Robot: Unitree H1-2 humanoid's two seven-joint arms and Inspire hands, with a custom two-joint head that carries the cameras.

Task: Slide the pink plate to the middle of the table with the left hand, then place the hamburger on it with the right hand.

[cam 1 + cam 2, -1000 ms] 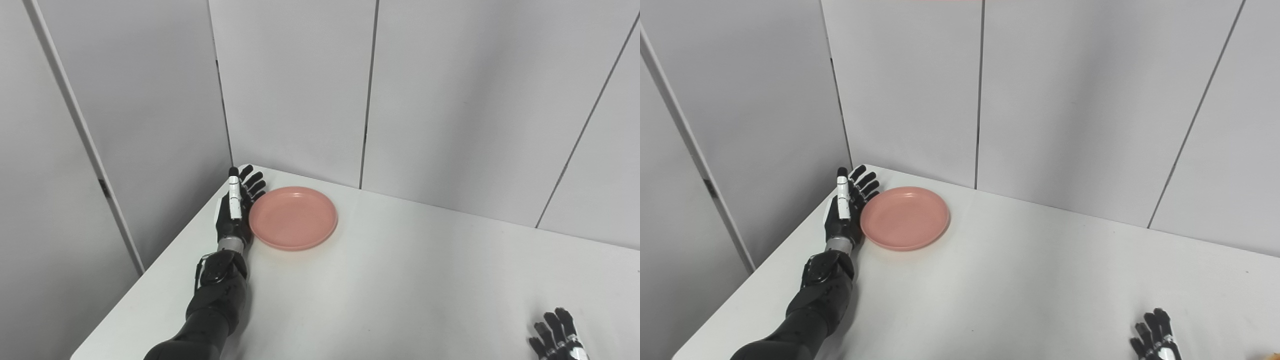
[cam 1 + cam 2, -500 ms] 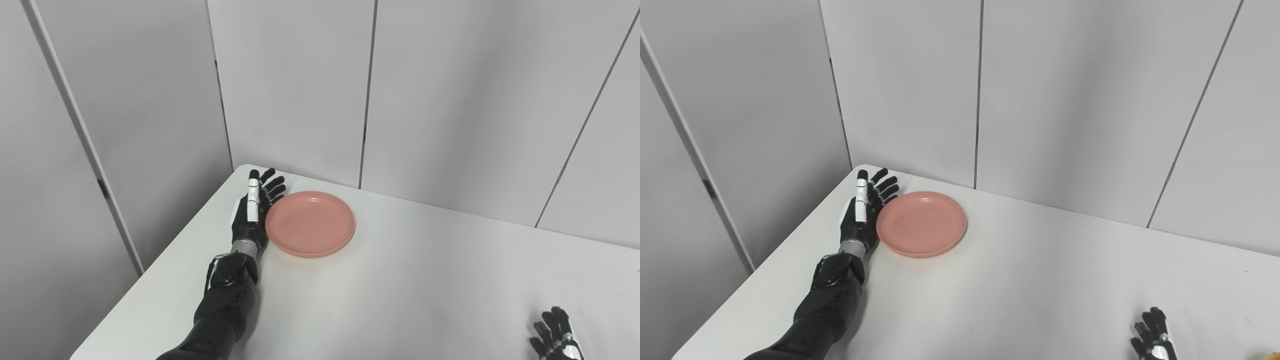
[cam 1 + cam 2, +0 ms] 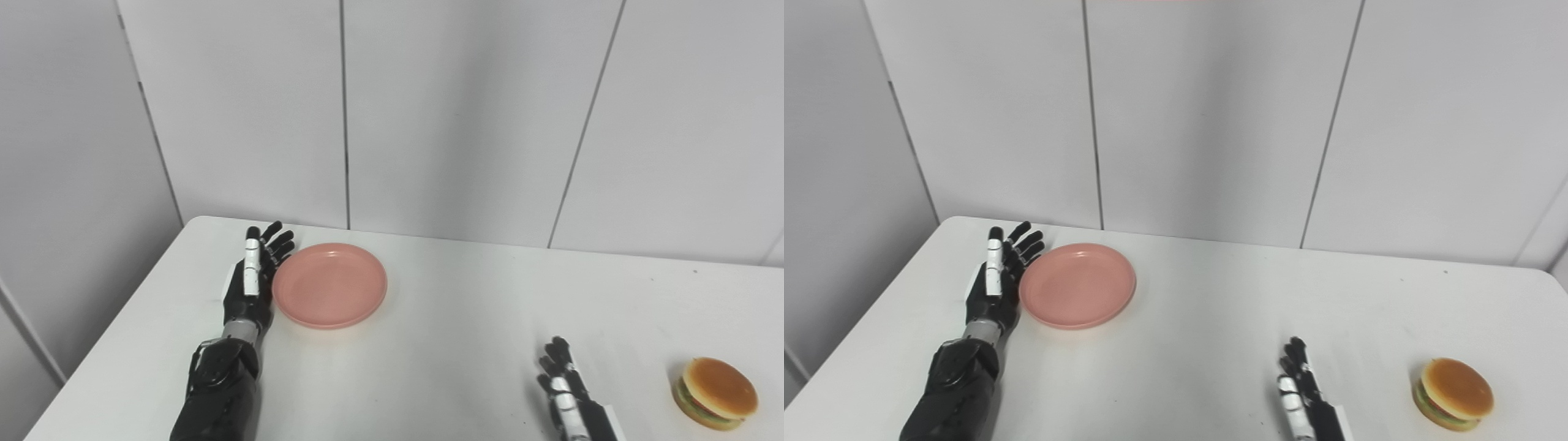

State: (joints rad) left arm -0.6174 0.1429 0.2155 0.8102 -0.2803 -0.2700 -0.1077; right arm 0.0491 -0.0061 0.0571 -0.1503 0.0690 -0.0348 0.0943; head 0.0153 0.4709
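Pink plate (image 3: 329, 285) slid rightward, left hand (image 3: 251, 285) flat against its left rim

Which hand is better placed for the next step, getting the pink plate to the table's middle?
Left. The left hand stands open, edge-on against the pink plate's left rim, ready to push it rightward. The right hand lies open at the near edge, closer to the hamburger.

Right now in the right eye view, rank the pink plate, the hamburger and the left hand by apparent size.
1. Round pink plastic plate, clearly largest.
2. Black-and-white left hand and the tan-bunned hamburger: the two look similar; the hamburger sits nearer the camera, so I won't rank them.
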